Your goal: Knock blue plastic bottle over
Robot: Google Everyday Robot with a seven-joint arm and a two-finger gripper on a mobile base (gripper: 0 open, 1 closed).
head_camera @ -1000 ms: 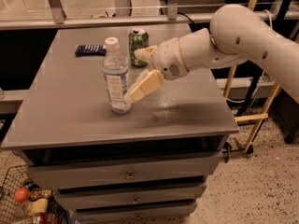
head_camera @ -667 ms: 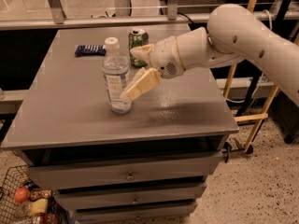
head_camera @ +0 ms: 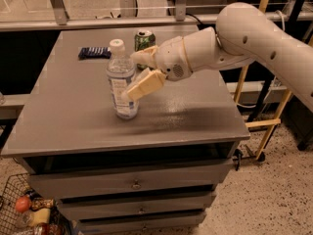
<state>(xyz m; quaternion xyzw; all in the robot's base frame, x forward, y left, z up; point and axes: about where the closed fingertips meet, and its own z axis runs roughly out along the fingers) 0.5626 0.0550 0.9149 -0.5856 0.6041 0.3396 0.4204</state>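
The blue plastic bottle (head_camera: 120,84) stands upright near the middle-left of the grey table (head_camera: 195,111); it is clear, with a white cap and a blue-and-white label. My gripper (head_camera: 132,75) is at the bottle's right side, open, with one finger (head_camera: 143,86) against the bottle's front right and the other finger (head_camera: 143,57) just behind it. The white arm reaches in from the right.
A green soda can (head_camera: 145,39) stands behind the gripper at the back of the table. A flat dark-blue packet (head_camera: 94,52) lies at the back left. A basket with food items (head_camera: 24,212) sits on the floor at lower left. A wooden frame (head_camera: 264,126) stands to the right.
The gripper has moved a little to the left, closer against the bottle. The bottle still stands upright in the same spot.
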